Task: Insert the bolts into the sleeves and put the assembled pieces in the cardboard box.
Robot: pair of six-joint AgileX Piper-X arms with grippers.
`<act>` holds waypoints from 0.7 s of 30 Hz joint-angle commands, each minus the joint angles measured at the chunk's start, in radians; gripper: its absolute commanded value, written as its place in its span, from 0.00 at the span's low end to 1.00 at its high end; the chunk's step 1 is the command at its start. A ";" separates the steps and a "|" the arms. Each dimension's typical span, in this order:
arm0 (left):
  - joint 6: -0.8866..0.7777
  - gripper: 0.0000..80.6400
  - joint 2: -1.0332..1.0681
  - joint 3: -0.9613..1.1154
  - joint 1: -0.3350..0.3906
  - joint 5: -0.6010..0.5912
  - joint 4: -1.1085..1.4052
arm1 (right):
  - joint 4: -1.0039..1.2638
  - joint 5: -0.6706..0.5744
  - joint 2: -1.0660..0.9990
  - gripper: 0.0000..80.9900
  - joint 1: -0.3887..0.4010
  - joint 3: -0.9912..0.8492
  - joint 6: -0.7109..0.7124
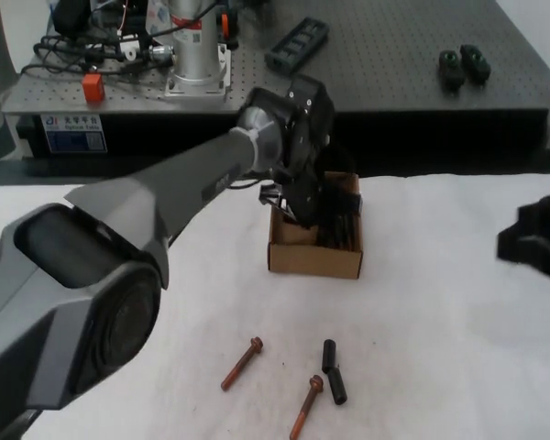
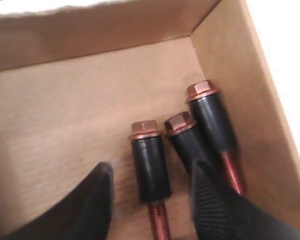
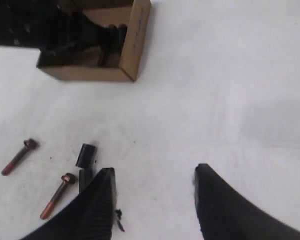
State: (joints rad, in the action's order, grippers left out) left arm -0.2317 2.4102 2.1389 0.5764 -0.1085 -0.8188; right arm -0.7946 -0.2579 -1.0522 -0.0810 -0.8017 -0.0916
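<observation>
Around my left gripper (image 2: 151, 172) stand the walls of the open brown cardboard box (image 2: 230, 75). My fingers are spread wide and grip nothing. Between them lies one assembled piece (image 2: 150, 165), a copper bolt in a black sleeve, with two more just beside one finger. My right gripper (image 3: 154, 170), equally wide and empty, hangs over the white cloth (image 3: 230, 75), near two loose copper bolts (image 3: 56, 195) and two short black sleeves (image 3: 86, 155). I judge this drop finished. Next I must lift straight out, then pair a bolt with a sleeve.
</observation>
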 commanded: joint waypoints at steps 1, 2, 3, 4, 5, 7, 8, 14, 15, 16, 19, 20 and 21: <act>0.042 0.33 -0.077 0.016 -0.015 0.048 -0.047 | 0.000 -0.006 -0.068 0.45 0.049 -0.012 0.019; 0.066 0.29 -0.110 0.016 -0.023 0.109 -0.085 | 0.000 -0.003 -0.113 0.45 0.078 -0.015 0.019; 0.085 0.25 -0.141 0.010 -0.031 0.179 -0.118 | 0.000 0.008 -0.158 0.45 0.116 -0.020 0.019; 0.107 0.23 -0.166 0.001 -0.038 0.232 -0.141 | 0.000 0.025 -0.205 0.45 0.158 -0.026 0.019; 0.125 0.22 -0.200 -0.019 -0.047 0.261 -0.157 | 0.000 0.048 -0.243 0.45 0.201 -0.035 0.024; 0.169 0.22 -0.272 -0.090 -0.066 0.262 -0.161 | 0.011 0.077 -0.338 0.45 0.281 -0.060 0.026; 0.184 0.22 -0.313 -0.146 -0.076 0.262 -0.153 | 0.019 0.082 -0.374 0.45 0.308 -0.071 0.026; 0.173 0.22 -0.578 -0.578 -0.114 0.259 0.013 | 0.069 0.115 -0.593 0.45 0.432 -0.156 0.026; 0.173 0.22 -0.624 -0.646 -0.114 0.259 0.054 | 0.079 0.115 -0.618 0.45 0.445 -0.169 0.026; 0.175 0.22 -0.668 -0.697 -0.114 0.256 0.084 | 0.095 0.115 -0.642 0.45 0.455 -0.178 0.026; 0.184 0.22 -0.769 -0.843 -0.114 0.254 0.150 | 0.125 0.115 -0.694 0.45 0.480 -0.196 0.026; 0.186 0.22 -0.797 -0.877 -0.114 0.254 0.158 | 0.129 0.119 -0.705 0.45 0.485 -0.197 0.026; 0.188 0.22 -0.822 -0.905 -0.114 0.254 0.163 | 0.129 0.142 -0.717 0.45 0.491 -0.197 0.026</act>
State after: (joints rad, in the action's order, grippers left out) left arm -0.0579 1.5946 1.2330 0.4598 0.1375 -0.6829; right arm -0.6800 -0.1368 -1.7719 0.4077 -0.9855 -0.0711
